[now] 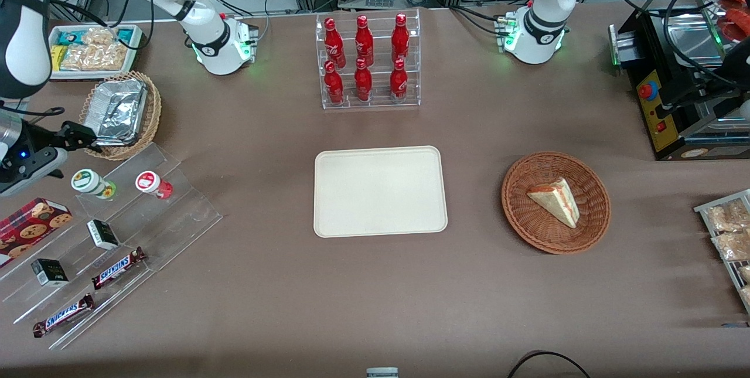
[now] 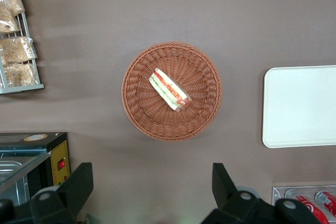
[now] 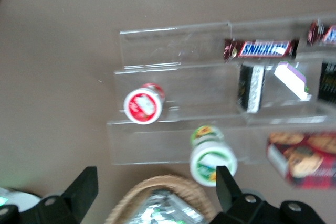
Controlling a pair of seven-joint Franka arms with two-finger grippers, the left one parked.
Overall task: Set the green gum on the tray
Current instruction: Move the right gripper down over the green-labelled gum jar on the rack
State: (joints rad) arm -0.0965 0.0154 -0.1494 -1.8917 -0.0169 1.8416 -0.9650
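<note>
The green gum, a small white bottle with a green base and a green-and-yellow lid label, stands on the top step of a clear acrylic display. It also shows in the right wrist view, close to one fingertip. My right gripper hangs open and empty over the edge of a wicker basket, a little farther from the front camera than the gum; in the wrist view its jaws stand wide apart. The cream tray lies bare at the table's middle and also shows in the left wrist view.
A red-lidded gum bottle stands beside the green one. The wicker basket holds a foil container. The display also carries Snickers bars, small dark boxes and a cookie box. A cola bottle rack and a sandwich basket stand nearby.
</note>
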